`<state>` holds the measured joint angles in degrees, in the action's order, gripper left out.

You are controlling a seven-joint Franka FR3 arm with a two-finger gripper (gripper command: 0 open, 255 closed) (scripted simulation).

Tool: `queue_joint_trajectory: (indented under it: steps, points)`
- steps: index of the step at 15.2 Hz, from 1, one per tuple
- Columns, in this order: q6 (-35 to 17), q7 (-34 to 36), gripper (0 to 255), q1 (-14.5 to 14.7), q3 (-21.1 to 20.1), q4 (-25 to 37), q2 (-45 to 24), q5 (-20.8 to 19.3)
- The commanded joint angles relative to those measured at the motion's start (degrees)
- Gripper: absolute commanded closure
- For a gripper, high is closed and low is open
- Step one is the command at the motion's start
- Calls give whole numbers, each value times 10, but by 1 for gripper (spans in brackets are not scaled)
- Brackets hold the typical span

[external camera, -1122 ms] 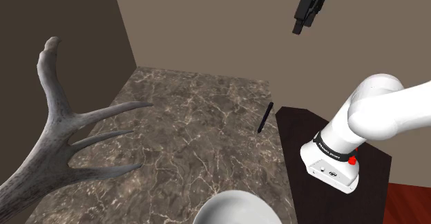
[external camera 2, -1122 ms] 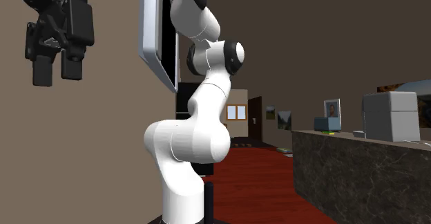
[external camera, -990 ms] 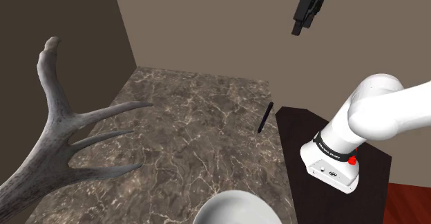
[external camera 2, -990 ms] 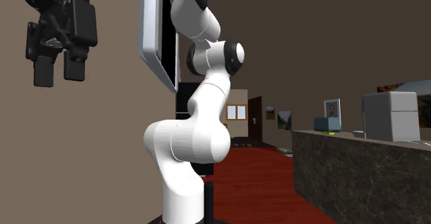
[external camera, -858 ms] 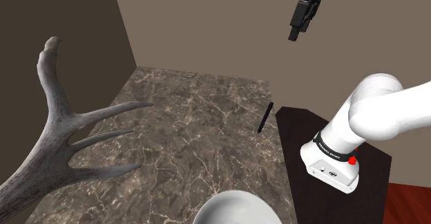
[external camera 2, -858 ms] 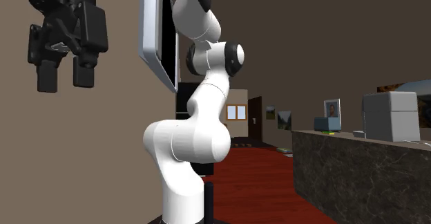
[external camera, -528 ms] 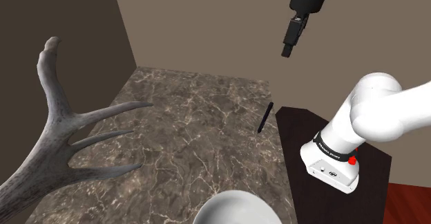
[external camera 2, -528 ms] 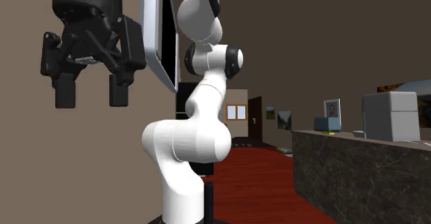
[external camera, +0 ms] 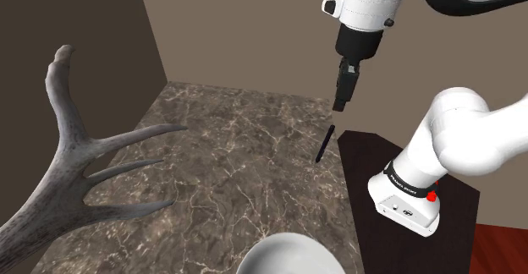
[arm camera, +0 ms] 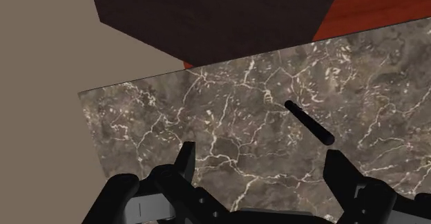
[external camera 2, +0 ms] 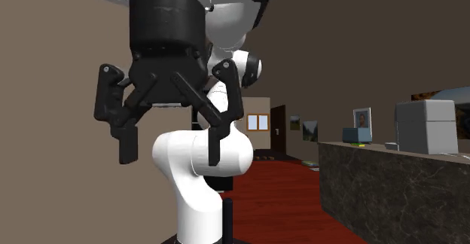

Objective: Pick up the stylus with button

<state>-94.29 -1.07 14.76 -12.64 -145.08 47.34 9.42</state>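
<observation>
The jaws have lowered toward stylus (external camera: 325, 144), its button seemingly indiscernible.

No legible text anywhere; tiny white lettering on arm's black band (external camera: 404, 182) unreadable.

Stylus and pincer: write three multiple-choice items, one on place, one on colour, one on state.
1. Where does the stylus lie?
A. on the stand
B. on the marble counter
C. on the floor

2. What colour is the stylus?
A. white
B. red
C. black

3. What state is the pincer in?
A. open, empty
B. shut on the stylus
C. shut on nothing

Key: 1 B, it rests flat on the veined top near its edge; 2 C, it is a black rod; 3 A, the fingers stand apart above the stylus.
</observation>
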Motion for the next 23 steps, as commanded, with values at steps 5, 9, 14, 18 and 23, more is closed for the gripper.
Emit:
queue_joint_trajectory:
  steps: [5, 9, 14, 18, 23]
  points:
    - [-41, 2, 0, 53, -57, -33, -10, 41]
    - [-73, 1, 0, 55, -64, -62, -13, 47]
    - [-94, 1, 0, 57, -69, -79, -17, 52]
    - [-95, 1, 255, 57, -69, -80, -17, 52]
    - [-95, 1, 255, 57, -69, -80, -17, 52]
